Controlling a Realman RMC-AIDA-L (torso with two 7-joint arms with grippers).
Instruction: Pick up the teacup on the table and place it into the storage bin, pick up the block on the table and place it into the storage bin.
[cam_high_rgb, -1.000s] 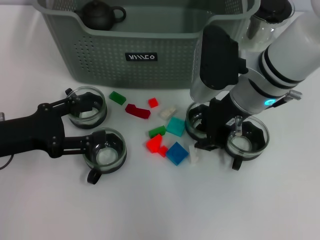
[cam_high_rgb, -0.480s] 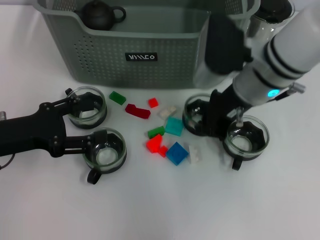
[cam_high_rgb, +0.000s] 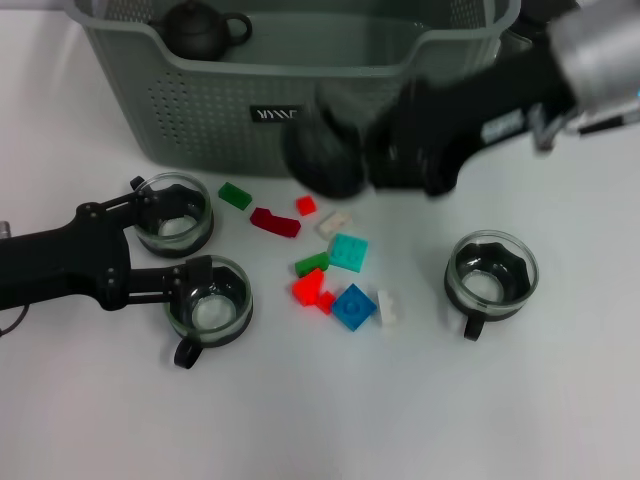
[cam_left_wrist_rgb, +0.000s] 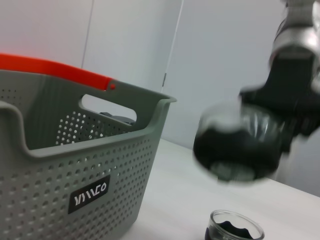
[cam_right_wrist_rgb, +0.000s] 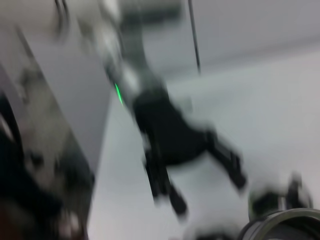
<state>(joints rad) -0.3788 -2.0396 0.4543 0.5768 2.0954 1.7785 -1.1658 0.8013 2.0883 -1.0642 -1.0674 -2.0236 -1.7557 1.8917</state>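
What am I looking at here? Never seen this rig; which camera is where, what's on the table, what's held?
It is a two-armed robot with grippers. The wide picture comes from its head, looking down; the other two come from cameras on its wrists.

On the white table stand a grey-green perforated storage bin holding a dark teapot, three glass teacups in dark holders and scattered small coloured blocks.

The right gripper carries a fourth teacup in the air beside the bin, blurred by motion. The left gripper hovers above two cups, holding nothing.
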